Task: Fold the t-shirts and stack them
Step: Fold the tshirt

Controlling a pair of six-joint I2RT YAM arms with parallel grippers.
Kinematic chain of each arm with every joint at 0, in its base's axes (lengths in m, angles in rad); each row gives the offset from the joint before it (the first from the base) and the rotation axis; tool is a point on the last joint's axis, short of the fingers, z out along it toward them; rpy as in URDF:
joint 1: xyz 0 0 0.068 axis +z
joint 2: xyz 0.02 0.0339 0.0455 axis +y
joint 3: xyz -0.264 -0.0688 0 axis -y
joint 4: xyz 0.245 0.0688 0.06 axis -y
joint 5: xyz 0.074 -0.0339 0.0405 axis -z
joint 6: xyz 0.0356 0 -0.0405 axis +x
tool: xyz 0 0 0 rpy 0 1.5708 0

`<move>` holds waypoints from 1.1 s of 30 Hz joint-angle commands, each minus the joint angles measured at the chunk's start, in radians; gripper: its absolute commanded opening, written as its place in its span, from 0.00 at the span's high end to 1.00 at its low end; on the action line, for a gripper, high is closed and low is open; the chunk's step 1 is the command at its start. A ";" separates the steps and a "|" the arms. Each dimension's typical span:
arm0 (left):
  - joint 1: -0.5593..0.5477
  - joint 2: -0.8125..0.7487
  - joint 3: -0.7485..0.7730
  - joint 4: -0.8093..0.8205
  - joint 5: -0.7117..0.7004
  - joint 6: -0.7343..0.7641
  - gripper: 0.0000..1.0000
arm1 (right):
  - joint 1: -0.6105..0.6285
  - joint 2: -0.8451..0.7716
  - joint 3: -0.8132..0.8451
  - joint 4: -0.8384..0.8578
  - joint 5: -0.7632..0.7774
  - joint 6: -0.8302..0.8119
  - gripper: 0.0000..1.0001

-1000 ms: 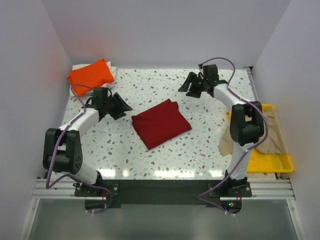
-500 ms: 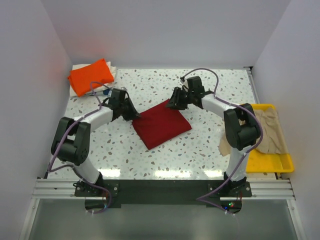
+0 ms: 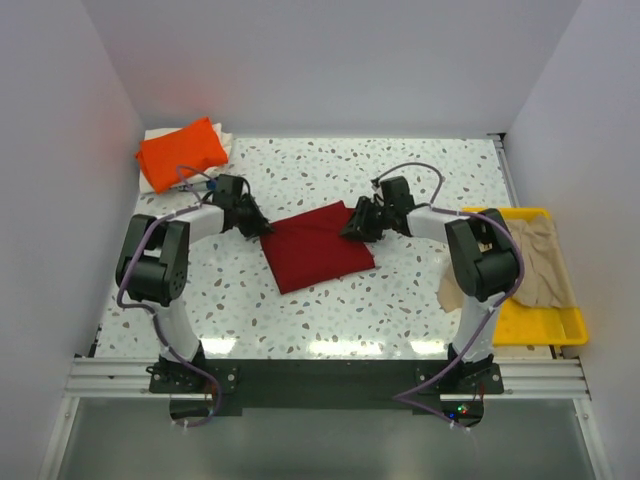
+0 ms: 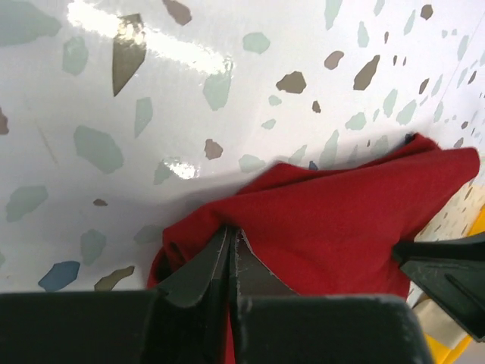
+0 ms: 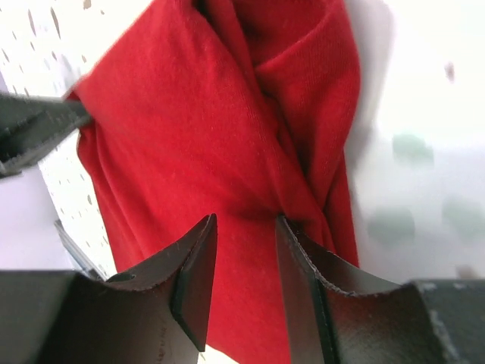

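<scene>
**Red shirt** (image 3: 315,250): lying folded at mid-table, well apart from the others, not yet stacked.
**Left gripper** (image 4: 231,231): pinching the red shirt's left corner, jaws all but together.
**Right gripper** (image 5: 242,224): low over its right part, jaws part-way apart, not clamping any cloth.
**Orange shirt** (image 3: 180,152): sitting folded in the far-left corner on the whitish shirt (image 3: 226,140).
**Beige shirt** (image 3: 540,265): lying crumpled, draping over the tray (image 3: 560,325), unfolded.
**Progress:** seemingly about halfway, with red apparently going onto the stack next.
</scene>
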 commanded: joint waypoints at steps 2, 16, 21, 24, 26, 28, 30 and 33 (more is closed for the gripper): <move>0.010 0.031 0.060 0.010 0.024 0.047 0.91 | 0.029 -0.122 -0.180 0.062 0.084 0.055 0.59; 0.004 -0.124 0.116 0.042 0.070 0.038 0.80 | 0.090 -0.368 -0.155 -0.065 0.116 0.081 0.58; -0.058 -0.302 -0.102 0.085 0.037 -0.013 0.85 | 0.090 -0.293 -0.063 -0.059 0.110 0.101 0.59; -0.094 -0.366 -0.212 0.080 0.021 -0.024 0.92 | 0.089 -0.227 0.008 -0.045 0.101 0.095 0.60; -0.103 -0.406 -0.272 0.090 0.021 -0.036 0.93 | 0.072 -0.168 0.037 -0.020 0.087 0.098 0.61; -0.111 -0.446 -0.363 0.111 0.020 -0.041 0.96 | 0.058 -0.118 0.046 0.018 0.078 0.101 0.61; -0.117 -0.466 -0.444 0.123 0.018 -0.045 0.98 | 0.040 -0.078 0.062 0.021 0.061 0.097 0.61; -0.123 -0.479 -0.525 0.128 0.003 -0.042 1.00 | 0.021 -0.004 0.079 0.017 0.063 0.087 0.62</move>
